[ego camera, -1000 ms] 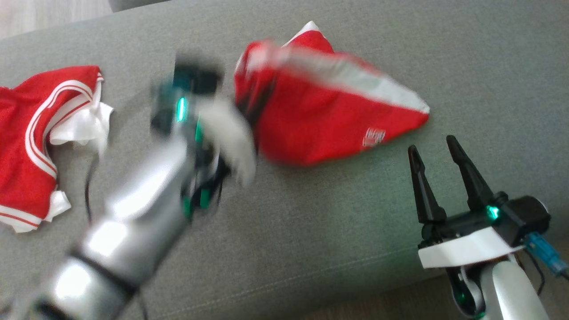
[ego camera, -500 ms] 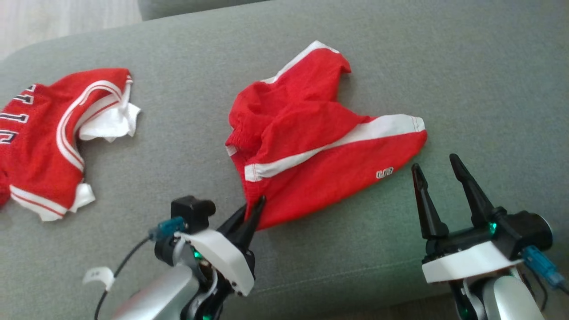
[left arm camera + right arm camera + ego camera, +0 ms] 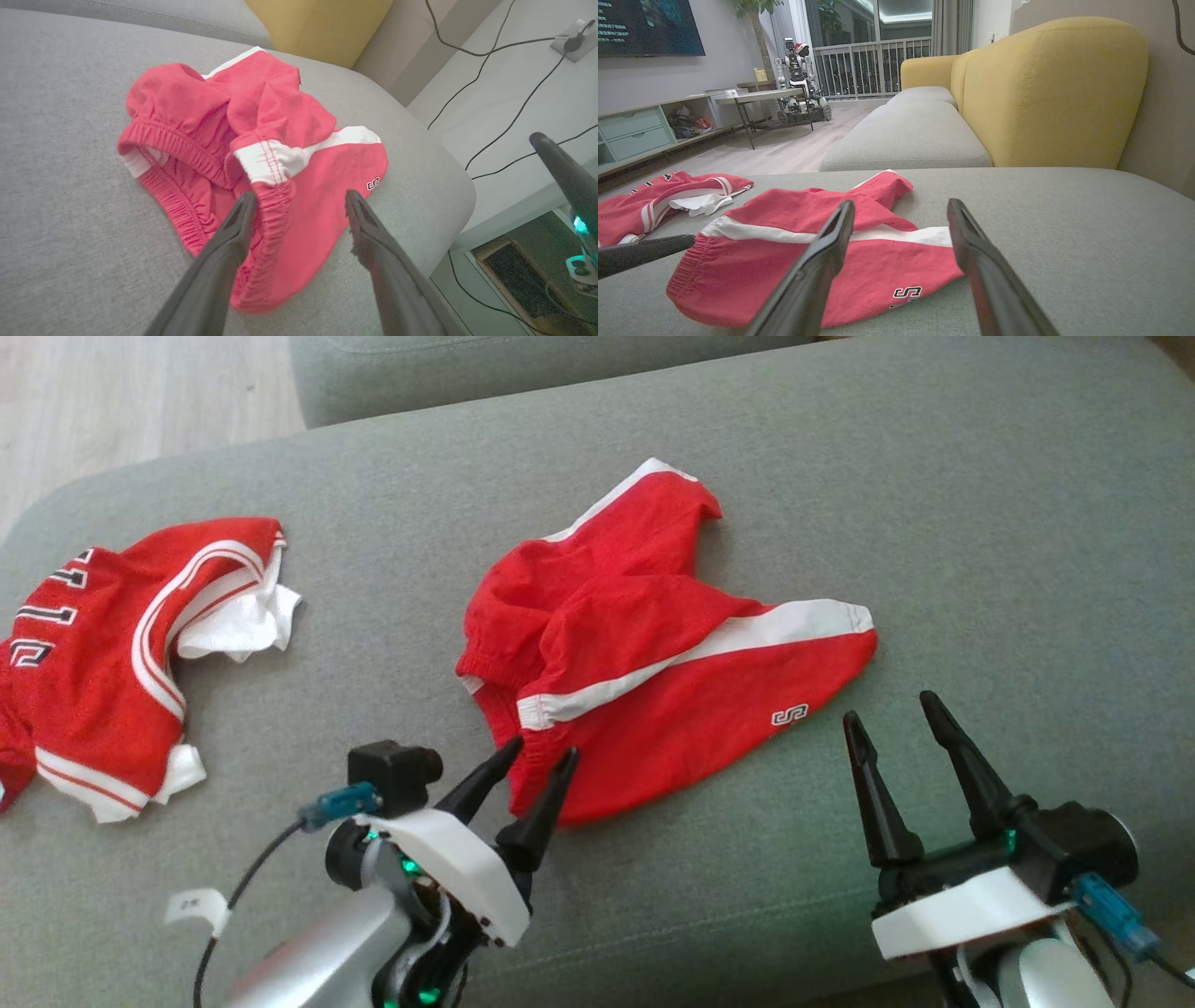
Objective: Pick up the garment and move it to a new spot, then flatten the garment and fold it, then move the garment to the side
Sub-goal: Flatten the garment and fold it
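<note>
Red shorts [image 3: 653, 691] lie rumpled on grey cushion [image 3: 934, 523] (yellow backrest [image 3: 1045, 93] behind).

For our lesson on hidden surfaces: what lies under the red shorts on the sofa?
The grey sofa cushion lies directly under the red shorts. The crumpled fabric covers its own lower layers and the cushion beneath, so whether anything else lies there cannot be seen.

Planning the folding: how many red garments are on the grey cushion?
2. The shorts lie in the middle of the cushion, just beyond the left gripper; the jersey lies at its left end, cut off by the picture's edge, so more could be hidden.
</note>
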Motion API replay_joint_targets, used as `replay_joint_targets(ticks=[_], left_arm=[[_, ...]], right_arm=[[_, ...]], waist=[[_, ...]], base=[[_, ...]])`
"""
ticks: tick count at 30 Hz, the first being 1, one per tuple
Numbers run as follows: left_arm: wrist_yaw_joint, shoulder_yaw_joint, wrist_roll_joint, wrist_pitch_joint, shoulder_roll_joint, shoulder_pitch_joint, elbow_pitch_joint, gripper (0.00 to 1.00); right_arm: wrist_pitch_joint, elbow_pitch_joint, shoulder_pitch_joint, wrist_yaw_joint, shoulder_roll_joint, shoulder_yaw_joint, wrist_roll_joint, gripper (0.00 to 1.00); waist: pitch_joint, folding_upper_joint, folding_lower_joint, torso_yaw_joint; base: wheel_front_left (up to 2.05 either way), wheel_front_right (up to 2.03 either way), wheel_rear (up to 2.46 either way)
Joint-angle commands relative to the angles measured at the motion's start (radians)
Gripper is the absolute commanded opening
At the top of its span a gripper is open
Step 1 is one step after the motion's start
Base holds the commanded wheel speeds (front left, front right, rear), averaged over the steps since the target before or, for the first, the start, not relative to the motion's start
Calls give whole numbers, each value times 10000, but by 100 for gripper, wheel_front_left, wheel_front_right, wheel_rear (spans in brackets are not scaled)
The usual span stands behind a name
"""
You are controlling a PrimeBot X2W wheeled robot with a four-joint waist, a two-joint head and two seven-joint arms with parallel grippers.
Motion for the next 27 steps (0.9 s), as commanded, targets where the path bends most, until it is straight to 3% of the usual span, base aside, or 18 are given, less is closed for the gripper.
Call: replay_joint_targets(ticks=[1,9,13,14,16,17,18,19,27], left_arm=[[-160,545,-177,-20,139,-415,-79,100],[-474,845,-599,47,-7,-787,834,99],[-628,893,-683,23,-108,-919,1148,69],[-664,916,-735,20,-143,-925,1210,49],[-756,890,-785,73,-176,-946,1320,31],[-756,890,-785,73,-176,-946,1320,31],[-799,867,-831,137,-196,-939,1367,12],[-840,829,-842,190,-204,-942,1392,0],[-724,635,-439,57,-8,-877,1261,0]], right_arm=[[-65,-290,-169,-2,-68,257,-62,100],[-65,-327,-265,-2,-68,221,-21,100],[-65,-354,-305,-2,-68,174,-20,100],[-65,-359,-314,-2,-68,166,-23,100],[-65,-366,-325,-2,-68,140,-16,100],[-65,-366,-325,-2,-68,140,-16,100],[-65,-370,-328,-2,-68,127,-13,100],[-65,-378,-329,-2,-68,116,-12,100],[-65,-447,-389,-2,-68,66,-73,100]], waist=[[7,0,0,-78],[164,0,0,-271],[221,0,0,-324],[231,0,0,-332],[253,0,0,-333],[253,0,0,-333],[260,0,0,-325],[267,0,0,-315],[286,0,0,-141]], base=[[0,0,0],[0,0,0],[0,0,0],[0,0,0],[0,0,0],[0,0,0],[0,0,0],[0,0,0],[0,0,0]])
